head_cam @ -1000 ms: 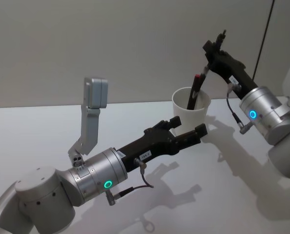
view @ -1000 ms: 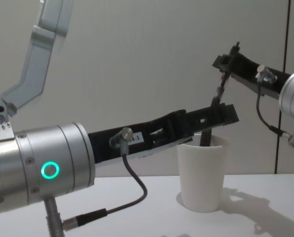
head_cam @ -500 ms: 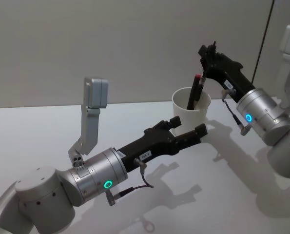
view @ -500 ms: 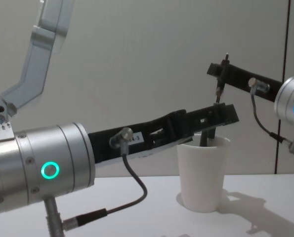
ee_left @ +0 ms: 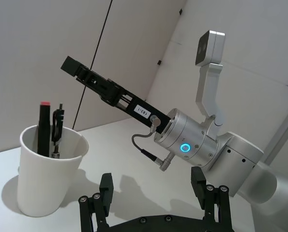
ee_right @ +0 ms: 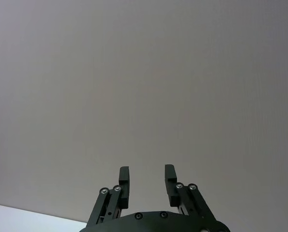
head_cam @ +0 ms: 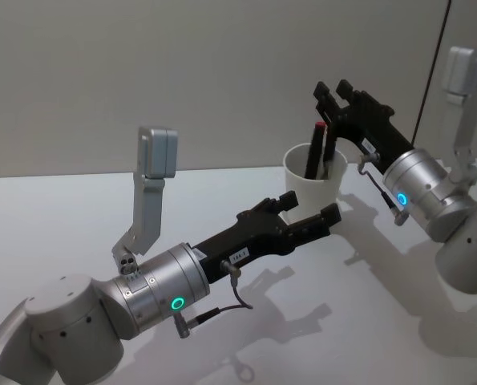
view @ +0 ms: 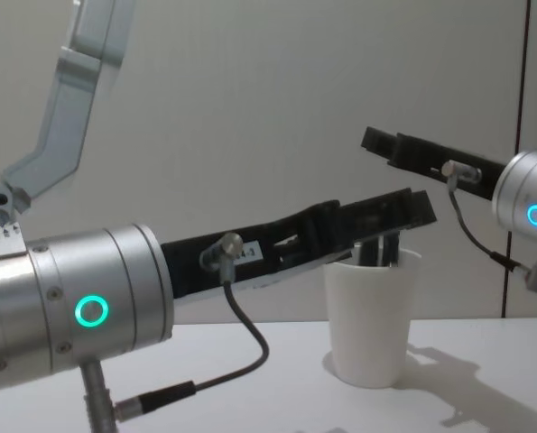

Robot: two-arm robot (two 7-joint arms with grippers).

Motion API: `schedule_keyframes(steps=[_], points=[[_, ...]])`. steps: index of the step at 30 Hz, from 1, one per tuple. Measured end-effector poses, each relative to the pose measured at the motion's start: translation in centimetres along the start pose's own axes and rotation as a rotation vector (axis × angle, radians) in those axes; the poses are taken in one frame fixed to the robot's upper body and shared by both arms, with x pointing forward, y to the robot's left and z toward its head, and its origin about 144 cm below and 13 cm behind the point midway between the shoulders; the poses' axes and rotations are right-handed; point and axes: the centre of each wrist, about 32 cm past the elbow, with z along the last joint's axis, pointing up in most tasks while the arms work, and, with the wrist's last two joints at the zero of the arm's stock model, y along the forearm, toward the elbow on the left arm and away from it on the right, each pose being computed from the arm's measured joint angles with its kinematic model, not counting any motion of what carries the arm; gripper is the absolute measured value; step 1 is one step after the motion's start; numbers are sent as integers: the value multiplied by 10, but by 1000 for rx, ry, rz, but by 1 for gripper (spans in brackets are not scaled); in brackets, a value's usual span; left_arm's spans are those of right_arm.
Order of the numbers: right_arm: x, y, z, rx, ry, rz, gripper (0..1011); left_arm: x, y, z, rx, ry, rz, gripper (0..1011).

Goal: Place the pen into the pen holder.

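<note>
The left end effector (head_cam: 309, 215) reaches forward low over the white bench (head_cam: 78, 216), its two black fingers (ee_left: 106, 186) spread apart with nothing between them. Just ahead of its tips and touching neither finger stands the pen holder (head_cam: 314, 180), a plain white paper cup, upright on the bench; in the chest view the left end effector (view: 419, 206) crosses in front of the cup's (view: 370, 316) rim. The pen (head_cam: 313, 149), a dark stick with a red top, stands inside the cup, leaning against the inner wall with its upper end rising above the rim. In the left wrist view the pen (ee_left: 42, 126) is joined in the pen holder (ee_left: 49, 174) by a second dark, slimmer pen with a clip (ee_left: 57, 130) right beside it, both well clear of the fingers below.

Beyond and above the cup, the right end effector (head_cam: 332, 90) hangs in the air, pointing up and away toward the grey wall (head_cam: 182, 64). Its fingers (ee_right: 124, 185) are parted, empty, with only the wall ahead of them. The pen's red top sits just below and in front of this end effector, apart from it.
</note>
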Motion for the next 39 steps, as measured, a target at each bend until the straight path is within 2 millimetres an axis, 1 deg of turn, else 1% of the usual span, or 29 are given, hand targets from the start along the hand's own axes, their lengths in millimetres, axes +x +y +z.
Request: schedule_keyframes(steps=[1,2,3,4,7,9,10,11,16,17,19,21,31,39], points=[[0,0,0,-1,-3,0,426,0,0,0,0,0,0,1001],[0,0,0,-2,-9,0,485,0,0,0,0,0,0,1001],[0,0,-1,-3,-11,0,495,0,0,0,0,0,0,1001],[0,0,-1,-4,-16,-1,542,0,0,0,0,0,0,1001],[0,1,-1,-6,-21,0,623,0,0,0,0,0,0,1001],[0,1,-1,-7,-27,-1,719,0,0,0,0,0,0,1001],[0,1,-2,-8,-28,-1,740,0,0,0,0,0,0,1001],[0,1,-2,-8,-28,-1,740,0,0,0,0,0,0,1001],[-1,1,-2,-9,-36,-1,905,0,0,0,0,0,0,1001],[-1,1,-2,-9,-36,-1,905,0,0,0,0,0,0,1001],[-1,1,-2,-10,-38,-1,982,0,0,0,0,0,0,1001],[-1,1,-2,-10,-38,-1,1002,0,0,0,0,0,0,1001],[-1,-3,4,3,-38,-13,1002,0,0,0,0,0,0,1001],[2,-16,12,14,-49,-50,1002,0,0,0,0,0,0,1001]])
